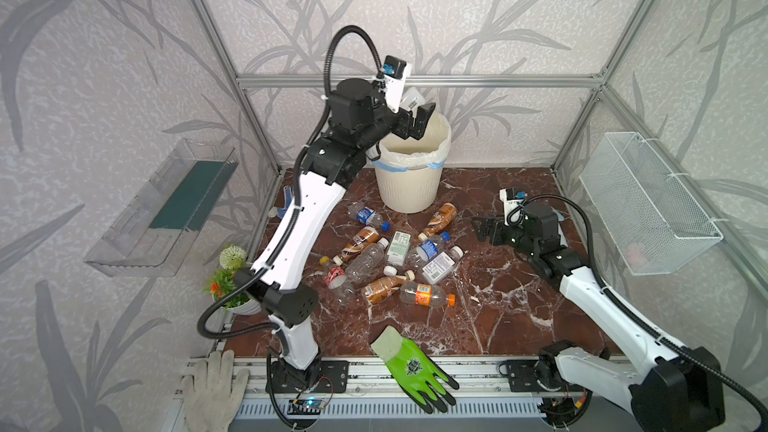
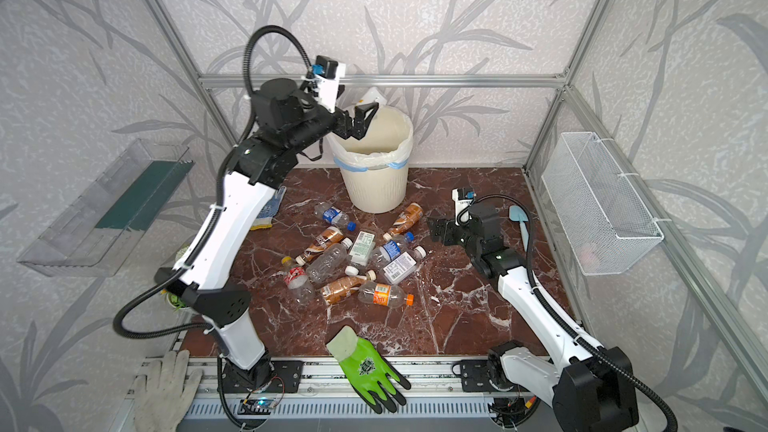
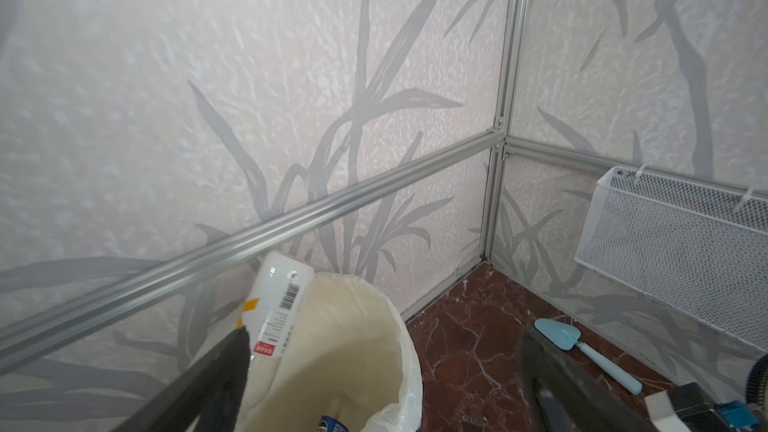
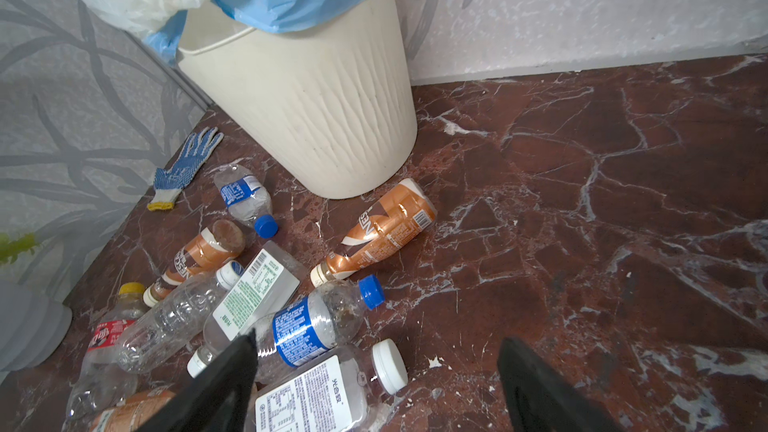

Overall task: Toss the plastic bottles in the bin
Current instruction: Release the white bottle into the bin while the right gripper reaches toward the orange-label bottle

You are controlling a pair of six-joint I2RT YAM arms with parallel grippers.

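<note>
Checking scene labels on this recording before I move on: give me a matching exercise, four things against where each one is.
Things:
1. all-white bottle
2. green glove
3. blue trowel
4. blue-dotted glove

Places:
A. on the table, near the right wall
B. above the bin, at the open left hand
C. across the table's front edge
D. on the table, left of the bin

Pairs: 1-B, 2-C, 3-A, 4-D
</note>
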